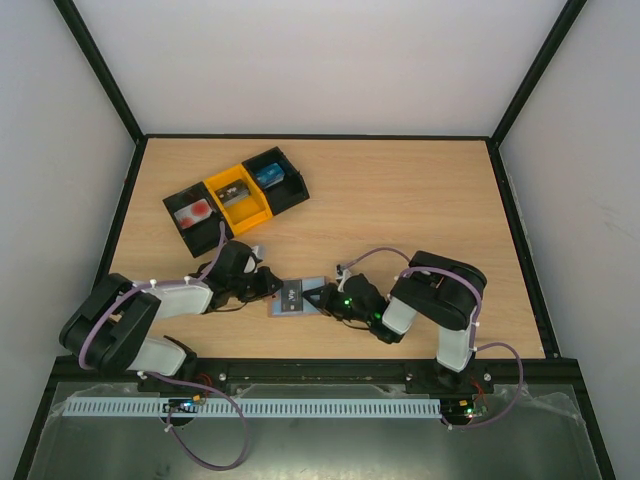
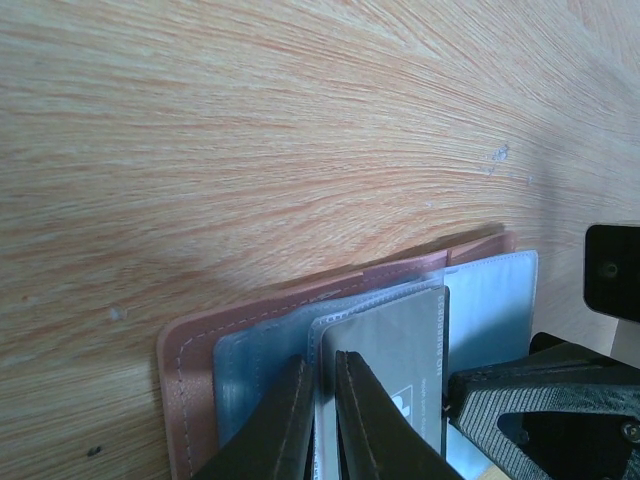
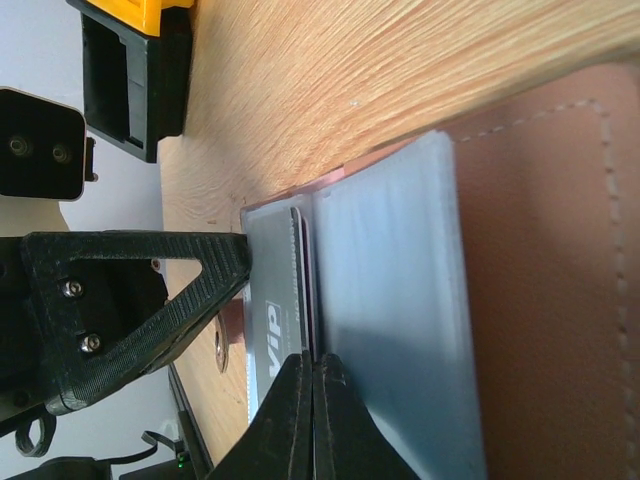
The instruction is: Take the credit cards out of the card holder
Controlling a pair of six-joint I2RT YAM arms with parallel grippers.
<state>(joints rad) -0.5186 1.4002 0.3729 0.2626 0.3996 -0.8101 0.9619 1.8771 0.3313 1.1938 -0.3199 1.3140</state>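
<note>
The card holder [image 1: 312, 288] lies open and flat on the table near the front, between the two arms. In the left wrist view its brownish rim [image 2: 190, 370] frames blue-grey pockets. A dark grey credit card [image 2: 400, 340] marked VIP [image 3: 270, 290] sits in one pocket, with a second, reddish card edge under it. My left gripper [image 2: 322, 365] is shut to a thin slit, its tips closed on the card's edge and the clear pocket lip. My right gripper [image 3: 313, 362] is fully shut, its tips on the seam between the card and the blue-grey panel [image 3: 390, 300]. The left one seems to pinch these thin layers; whether the right one pinches anything is unclear.
A black-and-yellow three-section tray [image 1: 237, 195] with small items stands at the back left, and its corner [image 3: 130, 70] shows in the right wrist view. Black frame rails border the table. Both arms reach inward low over the front of the table.
</note>
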